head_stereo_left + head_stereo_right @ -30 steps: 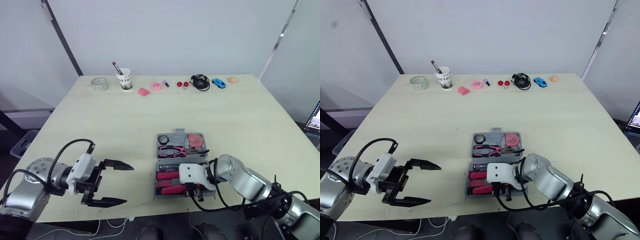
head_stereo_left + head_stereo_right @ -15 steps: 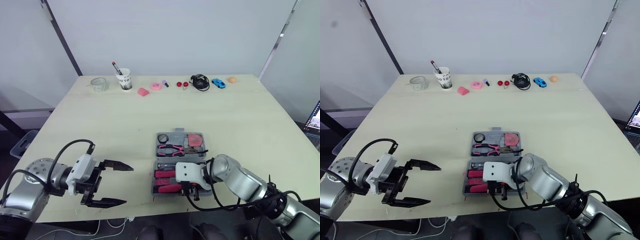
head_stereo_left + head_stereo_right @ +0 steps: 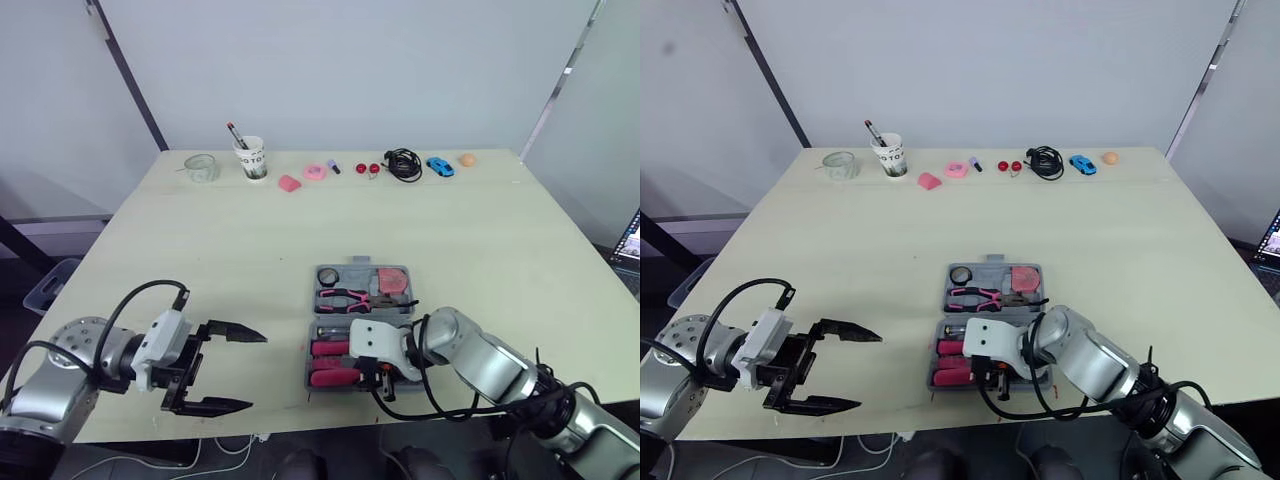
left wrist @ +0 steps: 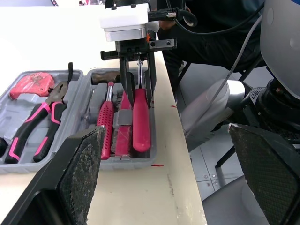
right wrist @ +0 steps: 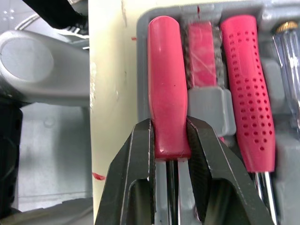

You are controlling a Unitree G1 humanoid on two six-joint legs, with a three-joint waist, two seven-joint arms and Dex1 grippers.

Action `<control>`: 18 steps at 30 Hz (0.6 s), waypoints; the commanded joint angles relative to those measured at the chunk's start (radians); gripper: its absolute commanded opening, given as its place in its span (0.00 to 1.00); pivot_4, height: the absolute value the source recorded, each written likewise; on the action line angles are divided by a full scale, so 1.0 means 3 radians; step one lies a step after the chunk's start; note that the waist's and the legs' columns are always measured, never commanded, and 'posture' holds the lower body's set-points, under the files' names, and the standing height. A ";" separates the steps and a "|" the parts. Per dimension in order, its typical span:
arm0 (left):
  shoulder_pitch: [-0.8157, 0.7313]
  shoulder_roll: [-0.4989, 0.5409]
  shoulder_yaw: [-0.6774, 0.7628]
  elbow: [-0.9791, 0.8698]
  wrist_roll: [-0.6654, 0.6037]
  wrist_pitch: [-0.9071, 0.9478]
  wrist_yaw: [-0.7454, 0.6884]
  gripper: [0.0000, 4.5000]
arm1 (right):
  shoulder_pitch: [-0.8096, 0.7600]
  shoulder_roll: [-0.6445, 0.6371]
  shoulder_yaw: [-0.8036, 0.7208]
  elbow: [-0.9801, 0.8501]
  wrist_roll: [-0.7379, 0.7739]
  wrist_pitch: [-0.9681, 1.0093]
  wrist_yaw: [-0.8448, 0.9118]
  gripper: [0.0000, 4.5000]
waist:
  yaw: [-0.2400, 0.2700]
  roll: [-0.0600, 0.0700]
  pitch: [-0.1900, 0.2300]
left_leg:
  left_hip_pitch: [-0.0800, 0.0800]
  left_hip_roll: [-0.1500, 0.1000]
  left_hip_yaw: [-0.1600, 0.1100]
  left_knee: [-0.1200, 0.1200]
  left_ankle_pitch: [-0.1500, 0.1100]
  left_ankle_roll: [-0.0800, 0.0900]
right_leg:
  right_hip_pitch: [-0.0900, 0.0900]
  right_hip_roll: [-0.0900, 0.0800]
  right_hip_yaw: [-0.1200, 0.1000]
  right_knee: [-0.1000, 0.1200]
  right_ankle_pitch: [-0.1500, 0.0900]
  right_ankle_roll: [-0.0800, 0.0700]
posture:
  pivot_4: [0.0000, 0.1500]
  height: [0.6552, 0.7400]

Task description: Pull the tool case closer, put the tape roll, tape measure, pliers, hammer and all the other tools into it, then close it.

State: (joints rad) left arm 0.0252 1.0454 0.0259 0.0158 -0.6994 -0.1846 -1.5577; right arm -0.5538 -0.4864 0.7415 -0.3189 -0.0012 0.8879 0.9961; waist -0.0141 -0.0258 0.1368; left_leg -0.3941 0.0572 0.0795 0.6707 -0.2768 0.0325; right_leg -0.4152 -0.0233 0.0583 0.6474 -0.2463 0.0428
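The grey tool case point(image 3: 364, 313) lies open near the table's front edge. Its far half holds pink-handled pliers point(image 3: 343, 298), a pink tape measure point(image 3: 392, 281) and a dark roll point(image 3: 327, 277). Its near half holds red-handled tools side by side. My right gripper point(image 5: 169, 129) is shut on the red screwdriver handle point(image 5: 166, 93) in the slot nearest the table edge; this gripper point(image 4: 138, 96) also appears in the left wrist view. Beside that handle lie a wrapped red handle point(image 5: 201, 47) and a dotted red hammer handle. My left gripper point(image 3: 255, 372) hovers open left of the case, holding nothing.
Along the table's back edge stand a glass jar point(image 3: 200, 166), a paper cup with a pen point(image 3: 251, 157), small pink items point(image 3: 315, 171), a black cable point(image 3: 403, 163), a blue toy car point(image 3: 438, 165) and an orange ball point(image 3: 466, 159). The case sits close to the front edge.
My right gripper, shut on the red screwdriver, has shifted a little to the left over the case's near half. The left arm has stayed put.
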 commanded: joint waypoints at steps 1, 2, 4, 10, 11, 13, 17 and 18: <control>0.0015 0.0049 0.0036 0.0007 -0.0009 -0.0077 -0.0189 1.00 | -0.0050 0.0045 0.0062 -0.0053 -0.0047 -0.0060 -0.0064 0.09 | 0.0000 0.0000 0.0000 | -0.0001 0.0000 0.0000 0.0000 0.0000 0.0000 | -0.0001 0.0000 0.0000 0.0000 0.0000 0.0000 | 1.00 1.00; 0.0018 0.0049 0.0038 0.0011 -0.0011 -0.0083 -0.0189 1.00 | -0.0056 0.0072 0.0076 -0.0041 -0.0056 -0.0059 -0.0084 0.09 | 0.0000 0.0000 0.0000 | -0.0001 0.0000 0.0000 0.0000 0.0000 0.0000 | -0.0001 0.0000 0.0000 0.0000 0.0000 0.0000 | 1.00 1.00; 0.0013 0.0048 0.0032 0.0025 -0.0008 -0.0092 -0.0189 1.00 | -0.0059 0.0111 0.0091 -0.0011 -0.0064 -0.0097 -0.0112 0.09 | -0.0001 0.0000 0.0000 | -0.0001 0.0000 0.0000 0.0000 0.0000 0.0000 | -0.0001 0.0000 0.0000 0.0000 0.0000 0.0000 | 1.00 1.00; 0.0000 0.0048 0.0015 0.0045 -0.0007 -0.0103 -0.0189 1.00 | -0.0079 0.0182 0.0114 0.0073 -0.0104 -0.0136 -0.0160 0.09 | -0.0001 0.0000 0.0000 | -0.0002 0.0000 0.0000 0.0000 0.0000 0.0000 | -0.0001 0.0000 0.0000 0.0000 0.0000 0.0000 | 1.00 1.00; -0.0002 0.0048 0.0014 0.0047 -0.0007 -0.0105 -0.0189 1.00 | -0.0076 0.0179 0.0125 0.0075 -0.0109 -0.0131 -0.0158 0.09 | -0.0001 0.0000 0.0000 | -0.0002 0.0000 -0.0001 0.0000 0.0000 0.0000 | -0.0001 0.0000 -0.0001 0.0000 0.0000 0.0000 | 1.00 1.00; -0.0014 0.0047 0.0011 0.0060 -0.0002 -0.0110 -0.0189 1.00 | -0.0049 0.0142 0.0150 0.0077 -0.0134 -0.0144 -0.0156 0.09 | -0.0004 0.0000 0.0000 | -0.0002 0.0000 -0.0002 0.0000 0.0000 0.0000 | -0.0001 0.0000 -0.0002 0.0000 0.0000 0.0000 | 1.00 1.00; -0.0030 0.0045 0.0005 0.0081 0.0006 -0.0121 -0.0189 1.00 | -0.0010 0.0110 0.0139 0.0067 -0.0133 -0.0169 -0.0149 0.09 | -0.0004 0.0000 0.0000 | -0.0002 0.0000 -0.0002 0.0000 0.0000 0.0000 | -0.0001 0.0001 -0.0002 0.0000 0.0000 0.0000 | 1.00 1.00; -0.0029 0.0044 0.0004 0.0083 0.0005 -0.0122 -0.0189 1.00 | -0.0008 0.0109 0.0134 0.0061 -0.0127 -0.0173 -0.0145 0.20 | -0.0004 0.0000 0.0000 | -0.0002 0.0000 -0.0002 0.0000 0.0000 0.0000 | -0.0001 0.0000 -0.0002 0.0000 0.0000 0.0000 | 1.00 1.00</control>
State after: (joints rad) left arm 0.0227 1.0454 0.0254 0.0463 -0.6981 -0.2038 -1.5579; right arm -0.5580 -0.4519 0.7781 -0.2863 -0.0399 0.8447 0.9525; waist -0.0153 -0.0257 0.1368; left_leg -0.3946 0.0572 0.0791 0.6706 -0.2767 0.0325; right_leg -0.4156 -0.0231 0.0578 0.6474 -0.2464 0.0428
